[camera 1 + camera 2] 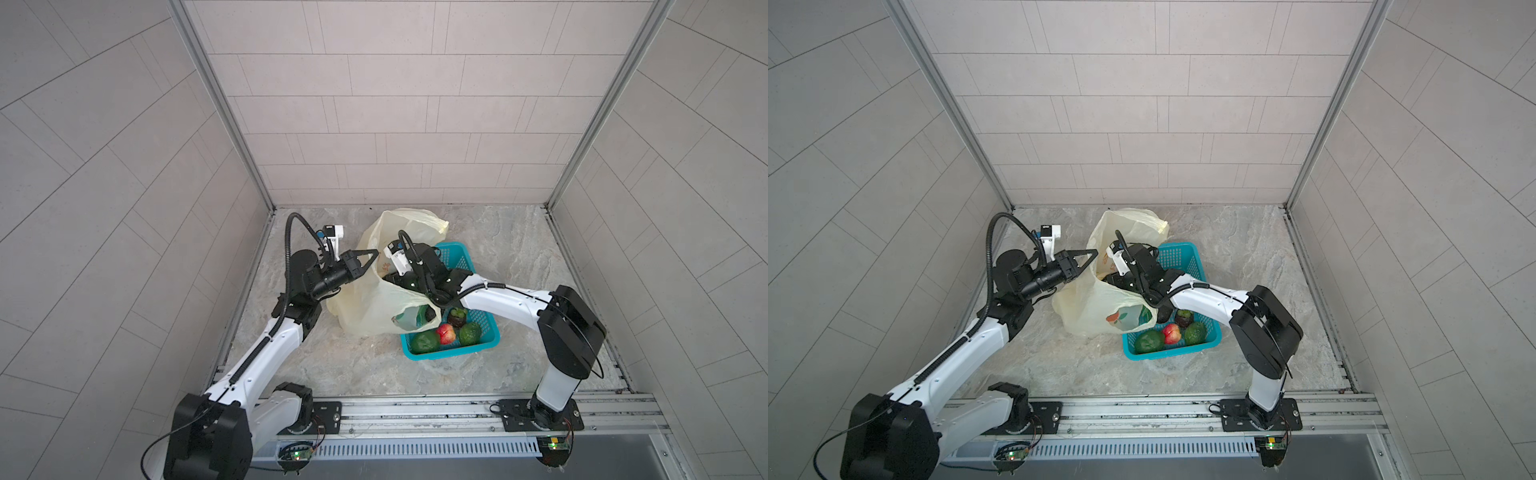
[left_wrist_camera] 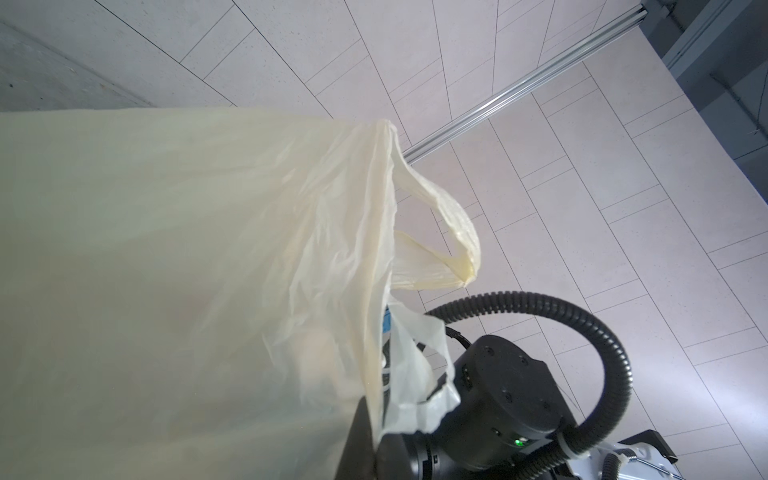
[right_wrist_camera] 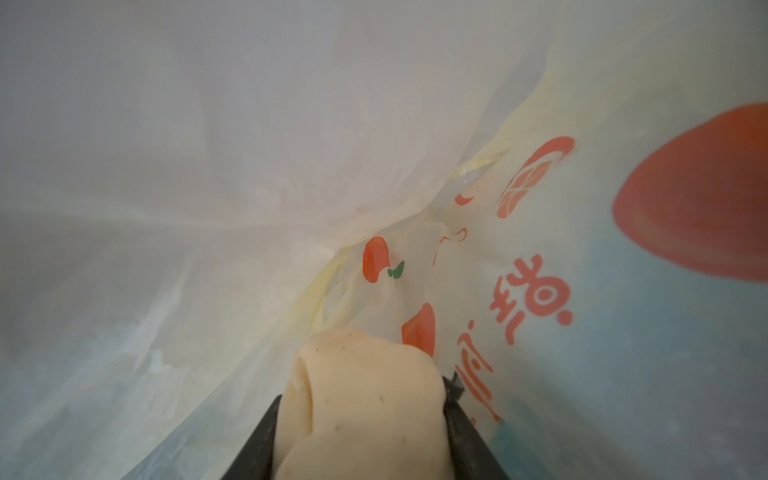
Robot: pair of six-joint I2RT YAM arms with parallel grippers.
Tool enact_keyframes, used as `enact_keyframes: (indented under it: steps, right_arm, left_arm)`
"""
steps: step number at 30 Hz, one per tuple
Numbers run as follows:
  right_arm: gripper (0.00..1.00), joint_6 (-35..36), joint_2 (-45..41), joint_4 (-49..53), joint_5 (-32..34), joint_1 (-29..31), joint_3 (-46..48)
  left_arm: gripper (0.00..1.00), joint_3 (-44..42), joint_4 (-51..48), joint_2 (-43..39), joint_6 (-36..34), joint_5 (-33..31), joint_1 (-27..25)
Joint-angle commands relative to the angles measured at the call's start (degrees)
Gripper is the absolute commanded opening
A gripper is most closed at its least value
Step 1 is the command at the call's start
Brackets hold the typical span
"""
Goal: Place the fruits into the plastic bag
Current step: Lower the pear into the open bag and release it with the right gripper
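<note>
The plastic bag lies on the stone-patterned table, its lower corner draped over the left rim of the teal basket. Only the right wrist view shows the bag's printing from inside: orange-red fruit slices, a small green leaf and orange-red characters that seem to be Chinese, which I cannot read with certainty; a top view shows just an orange and green patch of that print on the bag's outer wall. The left gripper is clenched on the bag's rim beside the mouth, holding it raised, and the left wrist view adds the bag's loop handle hanging free, which the top views show less clearly. The right gripper is inside the bag, its dark fingers grasping a pale cream, speckled lump, seen only in the right wrist view; what it is I cannot tell. In the basket, at the end nearest the robot, lie two dark green avocados with the red apple between them, and a dark purple fruit just behind the apple.
</note>
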State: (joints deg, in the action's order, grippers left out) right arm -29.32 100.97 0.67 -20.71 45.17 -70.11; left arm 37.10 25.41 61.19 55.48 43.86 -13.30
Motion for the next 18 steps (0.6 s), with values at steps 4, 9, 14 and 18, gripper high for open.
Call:
enact_keyframes:
  steps: [4,9,14,18]
  right_arm:
    - [0.59,4.4,1.0,13.8,9.8,0.6,-4.4]
    - [0.7,7.0,0.6,20.5,16.7,0.6,-5.3]
    - [0.83,7.9,0.4,24.0,18.7,0.5,-5.7]
    - [0.87,9.3,0.5,25.5,17.9,0.6,-6.8]
  left_arm:
    - [0.0,-1.6,-3.6,-1.5,-2.2,1.4,1.1]
    - [0.0,-2.3,-8.2,-2.0,-3.8,1.7,1.4]
    - [0.0,-1.8,-18.4,-3.3,-9.0,0.6,1.5]
    - [0.0,0.4,-30.3,-3.7,-14.9,-2.7,1.5]
